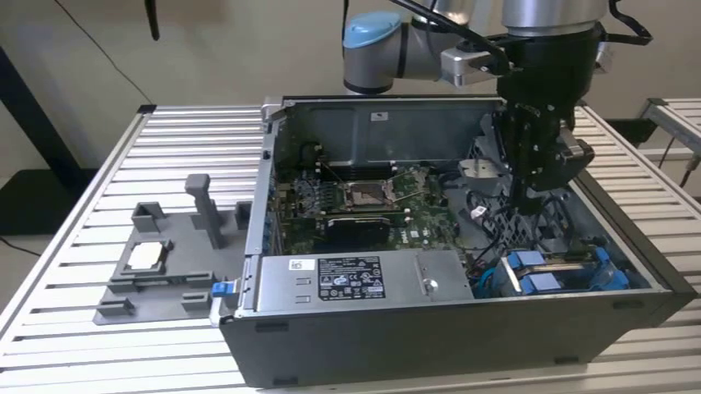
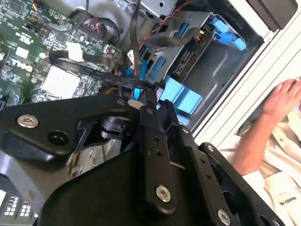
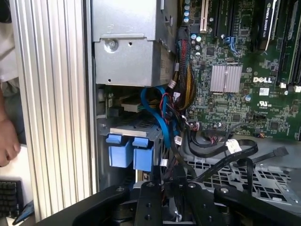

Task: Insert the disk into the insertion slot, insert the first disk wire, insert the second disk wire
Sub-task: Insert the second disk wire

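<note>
Gripper (image 1: 527,203) hangs low inside the computer case (image 1: 438,345), and in the second wrist view I see its fingers (image 2: 153,136) part open around a flat black disk wire (image 2: 101,74). The insertion slot (image 1: 561,271), edged in blue, lies just beside the fingertips, near the case's corner at the exterior view's right. A person's hand (image 2: 286,95) rests outside.

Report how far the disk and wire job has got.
Done, apparently: a disk sits in the blue-edged insertion slot. In hand: nothing yet; the gripper is part open around a black wire, inside the case beside the slot. Left: this wire is not yet seated; whether another is plugged in cannot be told.
</note>
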`<state>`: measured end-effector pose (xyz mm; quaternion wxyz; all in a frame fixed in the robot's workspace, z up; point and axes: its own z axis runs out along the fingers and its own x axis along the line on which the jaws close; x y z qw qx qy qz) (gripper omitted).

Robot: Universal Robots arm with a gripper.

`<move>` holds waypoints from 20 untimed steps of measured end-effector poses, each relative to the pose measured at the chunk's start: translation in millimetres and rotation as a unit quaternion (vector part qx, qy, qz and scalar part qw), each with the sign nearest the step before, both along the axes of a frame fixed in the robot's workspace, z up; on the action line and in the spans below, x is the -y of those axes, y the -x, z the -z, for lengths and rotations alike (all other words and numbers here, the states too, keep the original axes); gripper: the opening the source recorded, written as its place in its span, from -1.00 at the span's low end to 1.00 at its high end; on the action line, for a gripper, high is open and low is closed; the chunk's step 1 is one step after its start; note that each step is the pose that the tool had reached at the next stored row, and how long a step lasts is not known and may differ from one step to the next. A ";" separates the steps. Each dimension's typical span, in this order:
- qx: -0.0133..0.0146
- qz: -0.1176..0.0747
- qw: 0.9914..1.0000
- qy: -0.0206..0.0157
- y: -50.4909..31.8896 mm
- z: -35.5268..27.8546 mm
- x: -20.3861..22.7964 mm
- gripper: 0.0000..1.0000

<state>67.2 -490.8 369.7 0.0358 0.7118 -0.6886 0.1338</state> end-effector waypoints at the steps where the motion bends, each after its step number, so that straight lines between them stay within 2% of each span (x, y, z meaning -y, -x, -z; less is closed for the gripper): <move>1: 0.002 0.000 1.000 0.003 0.1 0.1 -0.1 -0.49; 2: 0.003 0.000 1.000 0.005 0.3 0.3 -0.1 -0.49; 3: 0.006 0.000 1.000 0.006 0.5 0.6 -0.1 -0.49; 6: 0.019 0.000 1.000 0.007 1.3 1.7 -0.2 -0.49; 7: 0.021 0.000 1.000 0.006 1.5 2.0 -0.1 -0.49; 8: 0.023 0.000 1.000 0.006 1.8 2.2 -0.2 -0.49; 11: 0.024 0.000 1.000 0.004 3.1 2.8 -0.1 -0.49; 12: 0.025 0.000 1.000 0.002 4.0 2.8 -0.1 -0.49; 16: 0.031 0.001 0.999 -0.013 8.2 2.8 -0.1 -0.49; 18: 0.032 0.001 0.999 -0.016 9.7 2.9 -0.2 -0.49; 20: 0.034 0.001 0.999 -0.017 10.2 3.1 -0.2 -0.49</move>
